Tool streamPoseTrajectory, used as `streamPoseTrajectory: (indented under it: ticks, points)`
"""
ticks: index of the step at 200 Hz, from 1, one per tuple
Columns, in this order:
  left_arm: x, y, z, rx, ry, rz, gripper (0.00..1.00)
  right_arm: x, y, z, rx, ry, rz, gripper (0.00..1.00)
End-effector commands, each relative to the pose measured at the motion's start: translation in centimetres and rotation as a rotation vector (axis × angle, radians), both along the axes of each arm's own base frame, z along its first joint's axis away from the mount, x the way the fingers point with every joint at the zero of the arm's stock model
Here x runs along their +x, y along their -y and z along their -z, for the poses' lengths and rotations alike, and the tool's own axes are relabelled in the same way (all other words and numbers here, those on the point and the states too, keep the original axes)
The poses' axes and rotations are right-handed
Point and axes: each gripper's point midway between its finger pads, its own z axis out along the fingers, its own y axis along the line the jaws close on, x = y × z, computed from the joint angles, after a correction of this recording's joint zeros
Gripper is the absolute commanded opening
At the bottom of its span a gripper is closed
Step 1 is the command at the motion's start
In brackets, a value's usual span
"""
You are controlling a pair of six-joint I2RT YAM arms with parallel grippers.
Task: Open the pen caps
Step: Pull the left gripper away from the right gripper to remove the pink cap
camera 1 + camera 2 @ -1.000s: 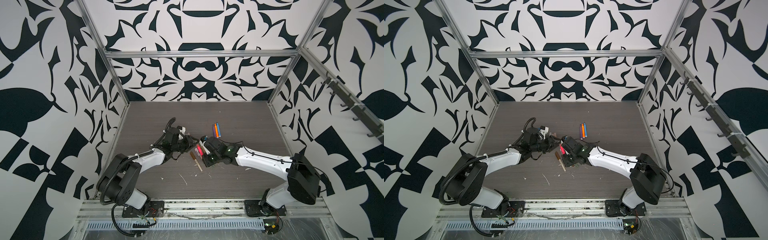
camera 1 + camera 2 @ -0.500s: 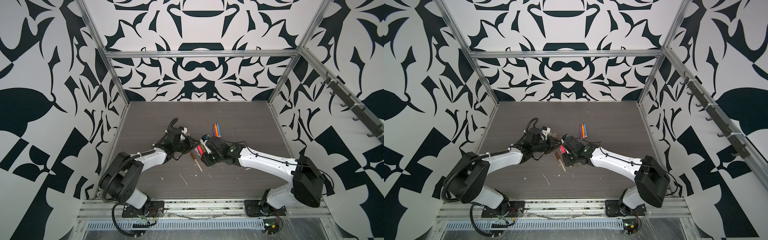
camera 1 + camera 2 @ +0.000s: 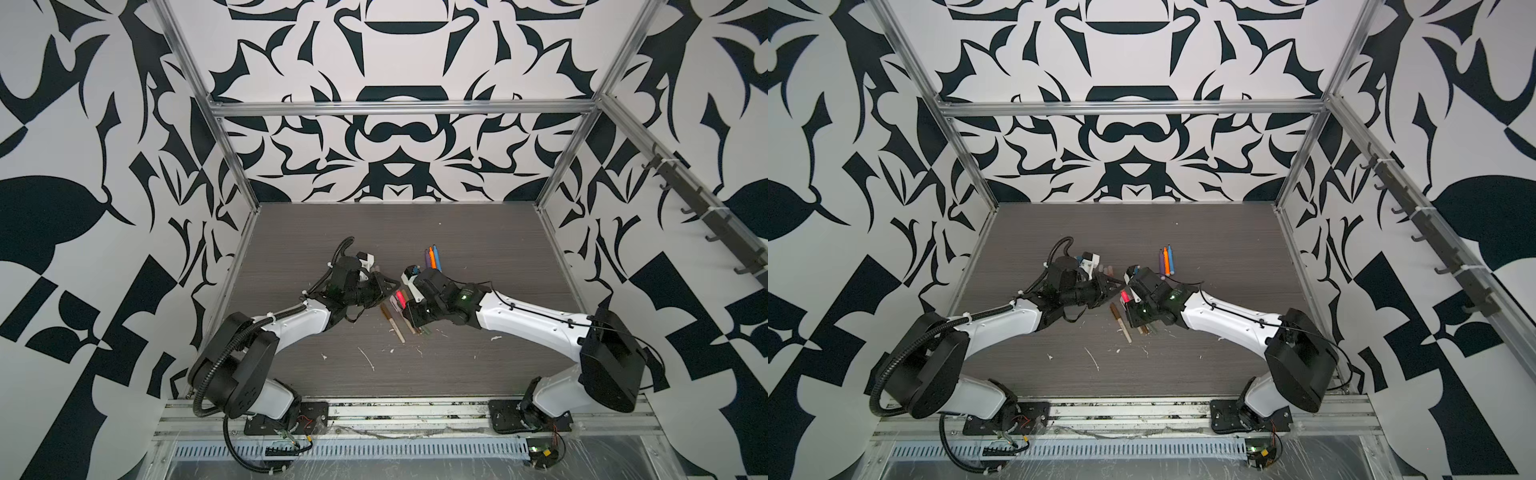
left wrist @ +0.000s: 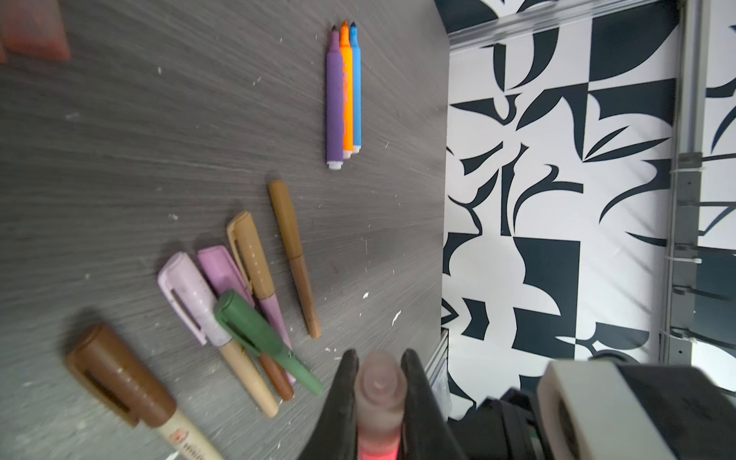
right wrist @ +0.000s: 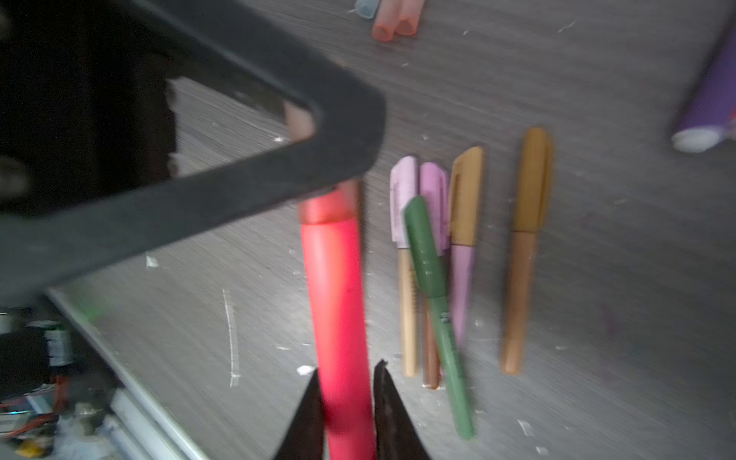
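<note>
a: obs: left tool (image 4: pixel 379 360) is clamped on the pinkish cap (image 4: pixel 380 402) of the red pen (image 5: pixel 338 298). right tool (image 5: pixel 347 370) is clamped on the barrel near its other end. the pen hangs in the air between the two tools, and the cap looks seated on the barrel.

b: so the pull is not yet done. failure modes?

a: first, slip. the cap is smooth and round, and the left tool holds it close to its tips. with a light grip the pads may slide off and the cap won't come away.

b: and the barrel side?

a: same worry. the right tool pinches a slick tube, and an off-axis pull could lever the pen out of that pinch.

b: where would it land?

a: on the tabletop (image 4: pixel 119 139) just beneath and beside the tools lies the heap of capped pens (image 5: pixel 428 278) — a green one crossed over lilac and tan ones. a dropped pen would likely scatter them and make later picks harder.

b: anything else near?

a: loose caps (image 5: pixel 394 20) lie near the left tool, and three uncapped pens (image 4: pixel 343 91) lie near the right tool, apart from the heap. a cap popping free could roll in among either.

b: note — the tools sit very close, so a jerk risks them knocking. pull straight along the pen, slowly.
</note>
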Motion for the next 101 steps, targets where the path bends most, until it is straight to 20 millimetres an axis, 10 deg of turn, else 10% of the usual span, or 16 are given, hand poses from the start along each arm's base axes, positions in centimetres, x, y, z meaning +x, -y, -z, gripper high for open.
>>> streamPoseTrajectory:
  ticks: [1,30,68,101]
  points:
    - [-0.6,0.0,-0.8,-0.023,0.009,0.008,0.00,0.7,0.3,-0.7,0.019,0.018,0.040,0.00]
    - [1.8,-1.2,-2.1,0.018,0.053,0.011,0.00,-0.2,1.5,0.5,0.002,-0.011,0.062,0.00]
    - [10.6,-9.0,-3.1,0.201,0.052,-0.107,0.00,-3.4,3.8,2.1,0.077,-0.067,0.107,0.00]
    - [11.8,-9.6,-1.5,0.261,0.033,-0.087,0.00,-3.2,8.0,1.4,0.076,-0.026,0.174,0.00]
